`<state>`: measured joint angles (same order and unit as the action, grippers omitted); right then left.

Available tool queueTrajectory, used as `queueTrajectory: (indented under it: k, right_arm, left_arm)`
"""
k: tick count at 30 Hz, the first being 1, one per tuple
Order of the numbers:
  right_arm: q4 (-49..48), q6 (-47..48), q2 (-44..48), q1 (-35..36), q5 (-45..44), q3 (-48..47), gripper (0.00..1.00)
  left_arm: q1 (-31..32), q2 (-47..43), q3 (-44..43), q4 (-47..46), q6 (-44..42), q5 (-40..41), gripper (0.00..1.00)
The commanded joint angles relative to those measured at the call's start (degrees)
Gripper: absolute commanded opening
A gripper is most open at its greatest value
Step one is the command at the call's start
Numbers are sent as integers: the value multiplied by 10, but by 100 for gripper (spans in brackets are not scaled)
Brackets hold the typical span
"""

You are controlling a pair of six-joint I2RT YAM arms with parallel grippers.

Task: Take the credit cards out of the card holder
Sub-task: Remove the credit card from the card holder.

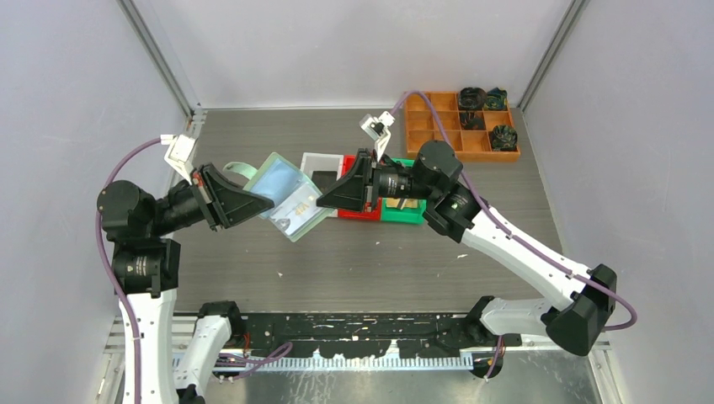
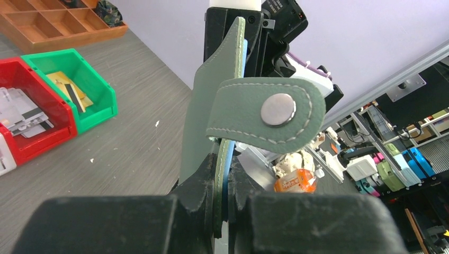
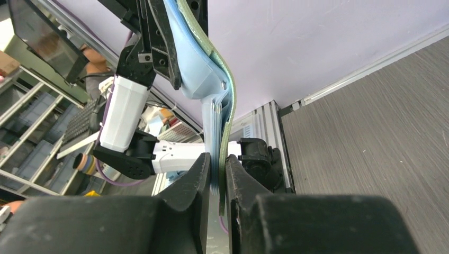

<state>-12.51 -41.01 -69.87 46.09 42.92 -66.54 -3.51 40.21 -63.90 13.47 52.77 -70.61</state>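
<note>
Left gripper (image 1: 266, 202), right gripper (image 1: 321, 202): card holder (image 1: 285, 187) between, face-up, diagonal.

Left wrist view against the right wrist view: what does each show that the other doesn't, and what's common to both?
Only the left wrist: the snap strap, the green bin holding gold cards, and the red bin holding pale cards. Only the right wrist: the pockets as a thin stack, edge-on, pinched in the right tool. Both: the card holder held off the grey table, clamped by the left tool as well.
</note>
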Motion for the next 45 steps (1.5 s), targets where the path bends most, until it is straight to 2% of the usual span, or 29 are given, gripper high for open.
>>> queueTrajectory:
  k: [1, 5, 13, 17, 19, 22, 25, 29, 33, 36, 38, 40, 45]
  right_arm:
    - [-106, -40, -4, 10, -39, 3, 12]
    - [-127, -50, 0, 10, -46, 19, 18]
    - [-159, -75, 24, 10, -43, 66, 20]
    - [-168, -68, 37, 8, -48, 81, 39]
    - [-164, -54, 33, 4, -34, 69, 56]
    - [-119, -33, 11, -6, 1, 18, 67]
    - [-75, -10, -11, -20, 43, -27, 67]
    - [-55, -9, -30, -24, 106, -50, 58]
    - [-64, -22, -10, -24, 129, -14, 49]
    - [-110, -53, 21, -24, 113, 40, 47]
    - [-145, -69, 33, -24, 102, 58, 50]
    - [-141, -56, 30, -23, 90, 46, 60]
    - [-4, 51, -37, -24, 81, -67, 71]
  left_arm:
    - [2, -4, 3, -26, 16, -16, 0]
    - [2, -4, 2, -28, 16, -17, 0]
    - [2, 2, -7, -31, 16, -16, 0]
    - [2, 2, -7, -33, 16, -17, 0]
    - [3, 3, -6, -33, 15, -22, 0]
    - [2, 1, -1, -34, 9, -34, 0]
    - [2, -3, -2, -29, 3, -47, 0]
    - [2, -2, -7, -21, 2, -55, 0]
    - [2, 6, -20, -18, 2, -46, 0]
    - [2, 11, -22, -18, 10, -32, 0]
    - [2, 15, -19, -20, 16, -27, 0]
    - [2, 17, -7, -20, 14, -29, 0]
    - [3, 11, 17, -21, 1, -56, 0]
